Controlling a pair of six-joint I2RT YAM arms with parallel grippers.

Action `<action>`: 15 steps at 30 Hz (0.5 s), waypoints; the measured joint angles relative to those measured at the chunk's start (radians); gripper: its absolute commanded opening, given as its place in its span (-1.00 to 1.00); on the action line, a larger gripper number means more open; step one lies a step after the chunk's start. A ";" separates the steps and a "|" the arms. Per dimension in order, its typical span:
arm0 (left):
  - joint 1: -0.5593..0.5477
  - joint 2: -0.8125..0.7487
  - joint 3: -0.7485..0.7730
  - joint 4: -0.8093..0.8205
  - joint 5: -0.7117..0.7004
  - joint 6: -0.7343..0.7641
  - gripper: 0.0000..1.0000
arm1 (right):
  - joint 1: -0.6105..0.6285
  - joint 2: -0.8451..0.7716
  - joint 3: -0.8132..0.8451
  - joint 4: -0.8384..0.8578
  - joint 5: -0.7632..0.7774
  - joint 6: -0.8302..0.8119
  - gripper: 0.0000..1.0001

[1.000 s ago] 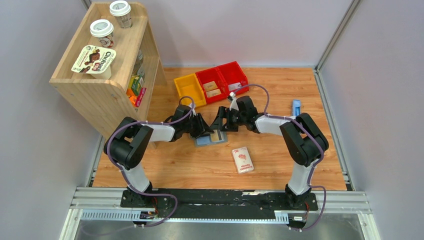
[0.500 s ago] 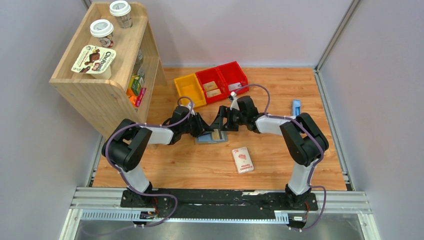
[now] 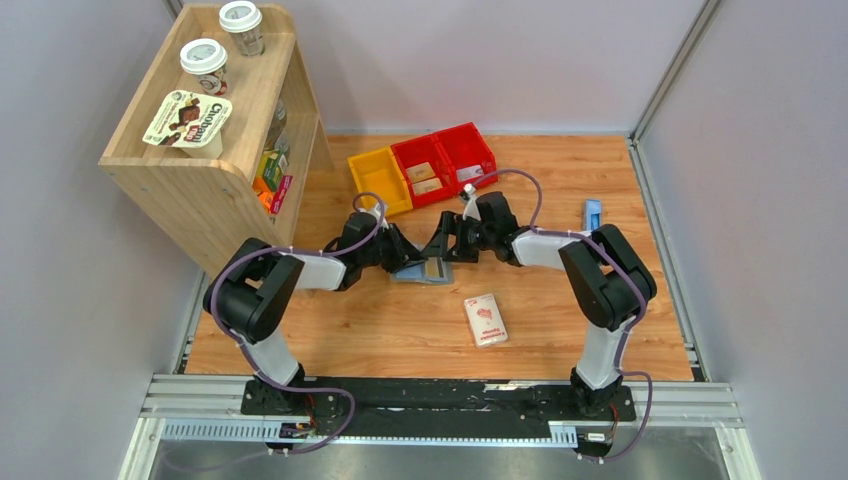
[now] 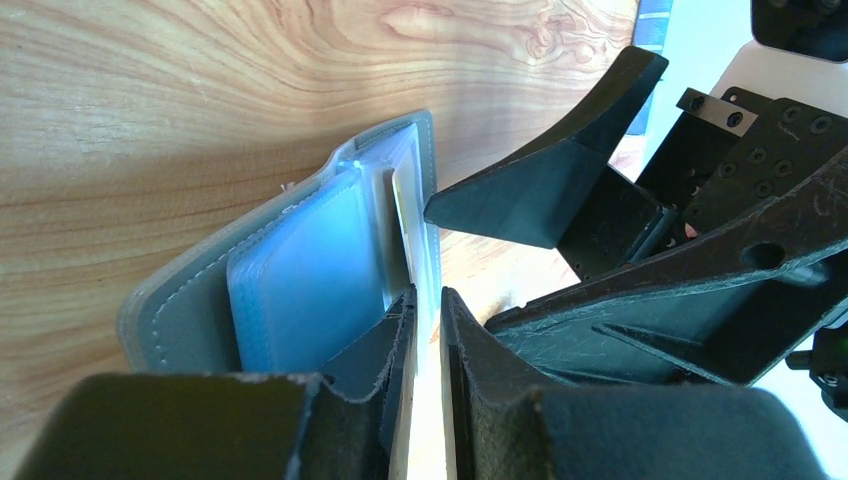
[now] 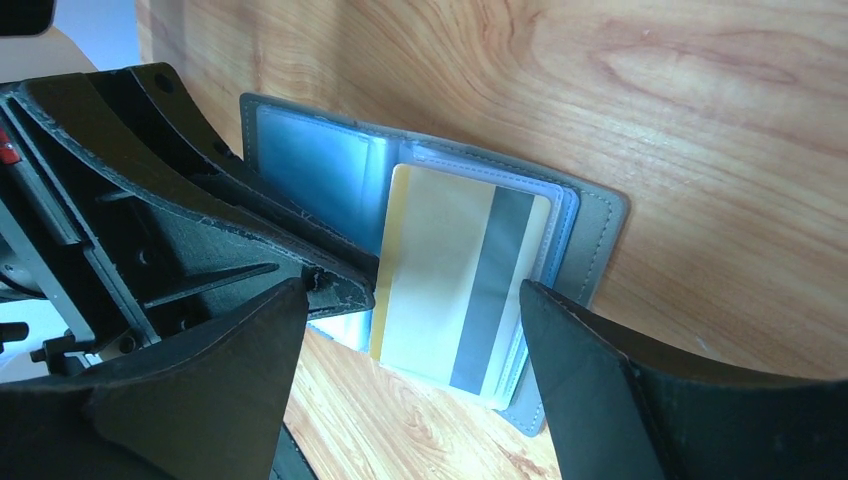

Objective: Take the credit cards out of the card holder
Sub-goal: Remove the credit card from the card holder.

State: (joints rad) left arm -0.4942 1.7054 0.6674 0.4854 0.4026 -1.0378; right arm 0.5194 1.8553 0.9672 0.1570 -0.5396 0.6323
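— Looking out from the arm bases, what lies closest?

— A white-and-pink packet, flat on the wooden table, over on the right arm's side. Nothing touches it.

— And the card holder?

— Just beyond it, about mid-table. The card holder lies open with its grey cover down and its pale blue pockets up. A cream credit card with a grey stripe shows at the clear sleeve of one half.

— Does anything have hold of it?

— The left gripper reaches in from its own side, jaws drawn almost together astride the card's long edge. Whether they really pinch it or only bracket it, I cannot tell from where I stand.

— And the other one?

— The right gripper faces it across the wallet, jaws spread wide. Its fingers stand to either side of the card and grasp nothing.

— What's farther back?

— A yellow bin and two red bins sit in a row, with tan pieces in one of the red ones. A small blue object lies near the right wall. At the left stands a wooden shelf with two lidded cups on top.
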 measured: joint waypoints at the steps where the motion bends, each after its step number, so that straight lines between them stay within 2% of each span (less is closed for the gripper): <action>1: 0.001 0.006 0.000 0.006 0.004 -0.005 -0.56 | -0.002 0.001 0.000 0.002 -0.001 0.000 0.72; 15: 0.002 0.094 0.037 0.014 0.011 -0.020 -0.50 | -0.021 0.013 0.000 0.013 0.015 0.000 0.72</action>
State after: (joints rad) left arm -0.4919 1.7992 0.7044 0.4995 0.4137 -1.0576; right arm 0.4988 1.8687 0.9672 0.1703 -0.5243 0.6327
